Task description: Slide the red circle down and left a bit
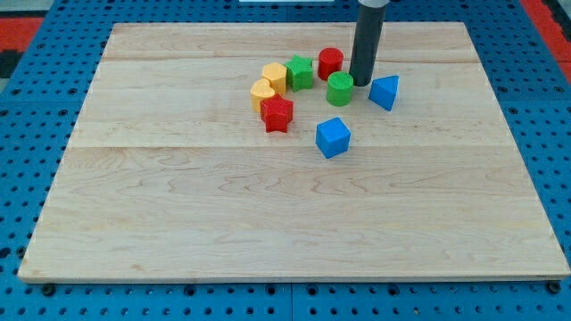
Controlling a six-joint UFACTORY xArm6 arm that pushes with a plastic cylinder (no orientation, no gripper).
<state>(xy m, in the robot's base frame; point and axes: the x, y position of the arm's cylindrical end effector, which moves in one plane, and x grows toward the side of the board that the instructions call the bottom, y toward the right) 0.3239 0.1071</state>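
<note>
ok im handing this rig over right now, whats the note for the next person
My tip is down on the board, just right of the green circle and left of the blue triangle.
The red circle sits up and left of my tip, beside the green star.
Done: nothing visible yet.
Left: get my tip to the red circle's upper right, then nudge it down-left.
</note>
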